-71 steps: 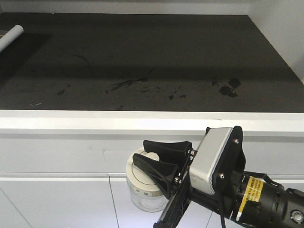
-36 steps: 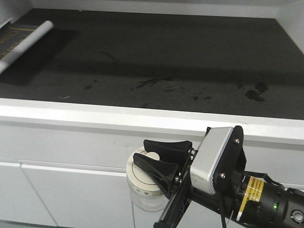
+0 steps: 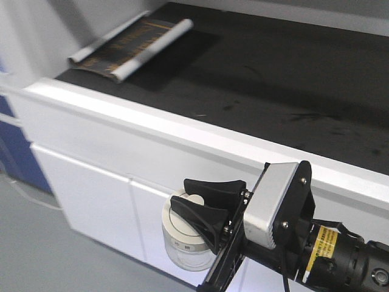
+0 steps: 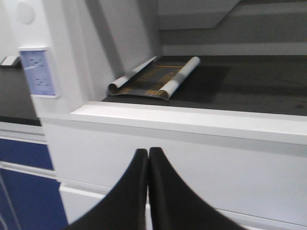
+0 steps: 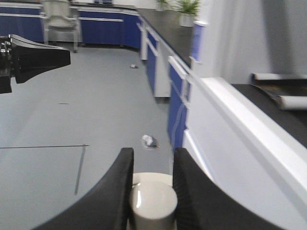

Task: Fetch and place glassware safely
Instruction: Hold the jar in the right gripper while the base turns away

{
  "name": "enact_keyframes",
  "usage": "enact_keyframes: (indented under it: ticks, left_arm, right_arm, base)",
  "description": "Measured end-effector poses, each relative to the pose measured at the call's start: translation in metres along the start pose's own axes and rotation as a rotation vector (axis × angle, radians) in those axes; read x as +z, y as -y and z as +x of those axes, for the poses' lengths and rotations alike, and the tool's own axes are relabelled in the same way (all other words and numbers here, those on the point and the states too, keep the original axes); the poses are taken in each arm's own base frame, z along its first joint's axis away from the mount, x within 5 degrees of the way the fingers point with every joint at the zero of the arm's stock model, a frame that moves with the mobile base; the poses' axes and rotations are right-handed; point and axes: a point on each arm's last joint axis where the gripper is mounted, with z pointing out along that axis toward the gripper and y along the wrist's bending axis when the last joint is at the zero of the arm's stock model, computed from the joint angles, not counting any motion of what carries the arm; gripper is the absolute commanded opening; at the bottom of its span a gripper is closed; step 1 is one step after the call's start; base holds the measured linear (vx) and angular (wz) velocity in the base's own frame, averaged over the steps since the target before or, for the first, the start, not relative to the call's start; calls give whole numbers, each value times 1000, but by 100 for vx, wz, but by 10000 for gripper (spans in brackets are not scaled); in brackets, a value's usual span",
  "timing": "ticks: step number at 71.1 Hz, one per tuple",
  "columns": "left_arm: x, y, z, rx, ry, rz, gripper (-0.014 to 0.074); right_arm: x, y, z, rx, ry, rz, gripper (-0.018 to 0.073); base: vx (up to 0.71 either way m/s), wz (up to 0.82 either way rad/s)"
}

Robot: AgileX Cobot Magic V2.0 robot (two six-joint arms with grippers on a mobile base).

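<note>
The glassware (image 3: 184,244) is a squat clear jar with a cream-white lid, hanging in the air in front of the white cabinet doors. My right gripper (image 3: 182,196) is shut on the lid's central knob (image 5: 154,201), with one black finger on each side of it in the right wrist view. The lid's rim (image 5: 142,178) peeks out behind the knob between the fingers (image 5: 184,172). My left gripper (image 4: 147,151) is shut with its tips pressed together and nothing between them. It faces the white counter edge (image 4: 192,120) and also shows as a black tip (image 5: 43,57) at the upper left.
A black worktop (image 3: 292,79) with a white front edge runs across the view. A partly rolled dark sheet (image 3: 130,45) lies at its far left. White cabinet doors (image 3: 91,194) stand below, blue cabinets (image 5: 160,62) farther along, and grey floor (image 5: 72,120) beside them.
The view has swung and shifted along the counter. More of the rolled sheet and the floor has come into sight. The right gripper still holds the jar the same way.
</note>
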Motion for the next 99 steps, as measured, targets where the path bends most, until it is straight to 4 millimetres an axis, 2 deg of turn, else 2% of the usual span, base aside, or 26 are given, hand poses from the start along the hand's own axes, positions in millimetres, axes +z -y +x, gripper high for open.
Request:
enact_keyframes:
  ticks: [99]
  left_arm:
    - [0, 0, 0, 0, -1, 0, -7]
  right_arm:
    - [0, 0, 0, 2, -1, 0, -3]
  base:
    - [2, 71]
